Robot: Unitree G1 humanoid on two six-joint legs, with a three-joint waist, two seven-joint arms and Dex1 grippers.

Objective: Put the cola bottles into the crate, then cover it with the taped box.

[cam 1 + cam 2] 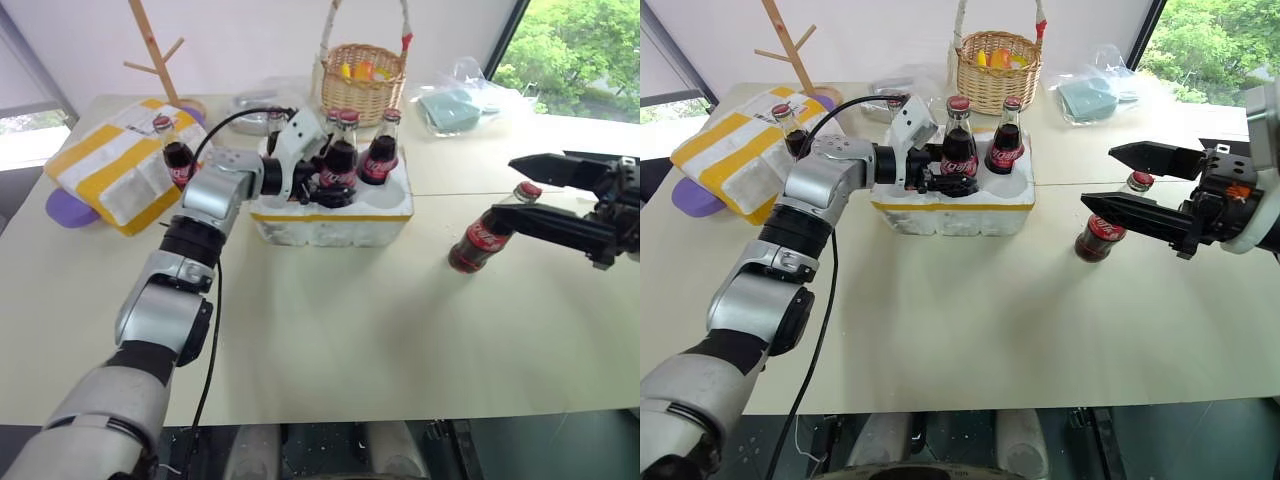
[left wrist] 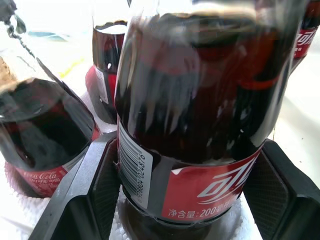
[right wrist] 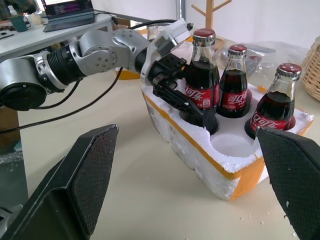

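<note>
White foam crate (image 1: 330,225) on desk (image 1: 330,330): left tool (image 3: 172,82) loosely straddles one cola bottle (image 3: 200,82); wicker basket (image 1: 362,80) behind; right tool (image 1: 1140,185) wide, empty.

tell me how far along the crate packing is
Done: three cola bottles stand in the crate. In hand: the left gripper is around a fourth bottle, seated in a well. Left: one bottle by the open right gripper, one beside the taped box, then the cover.
</note>
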